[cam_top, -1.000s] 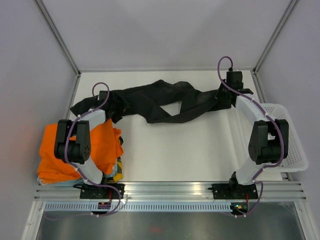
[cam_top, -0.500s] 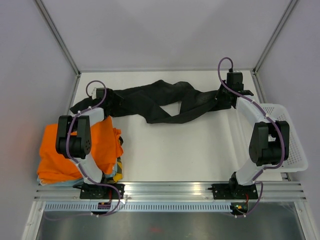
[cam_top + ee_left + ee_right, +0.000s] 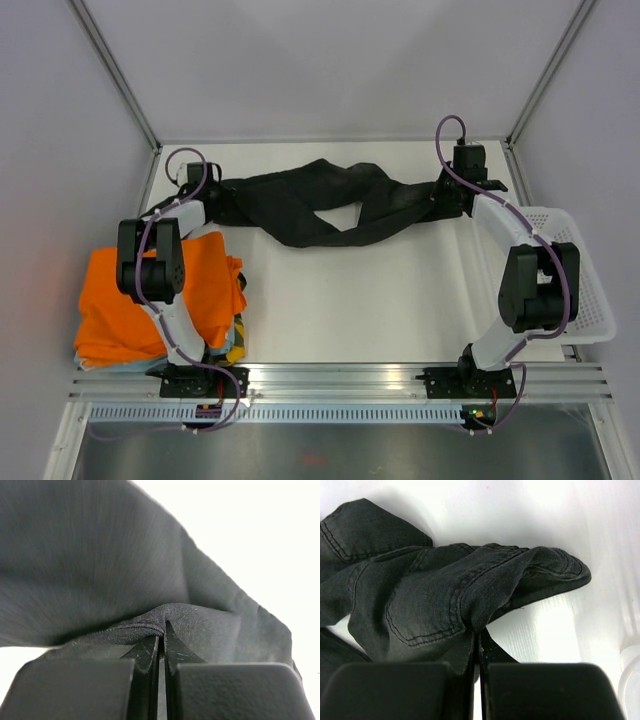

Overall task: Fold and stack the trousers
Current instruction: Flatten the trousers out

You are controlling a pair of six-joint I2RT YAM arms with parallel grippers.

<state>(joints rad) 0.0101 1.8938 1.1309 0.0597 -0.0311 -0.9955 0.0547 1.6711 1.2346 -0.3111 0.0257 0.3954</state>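
The black trousers (image 3: 320,205) lie stretched and twisted across the far part of the white table (image 3: 350,300), from left to right. My left gripper (image 3: 212,197) is at their left end, jaws shut on a fold of the trousers (image 3: 125,580), the cloth bunched at the fingertips (image 3: 150,647). At the right end, my right gripper (image 3: 443,198) is shut on the stitched waist part of the trousers (image 3: 445,595), which drapes over its fingertips (image 3: 492,650) well above the table.
A folded bright orange garment (image 3: 160,300) lies on a pile at the near left, beside the left arm's base. A white perforated basket (image 3: 575,280) hangs at the table's right edge. Metal frame posts and grey walls enclose the far side.
My left gripper has moved toward the far left corner and closed on the trousers' left end. The right gripper has kept its hold and place.
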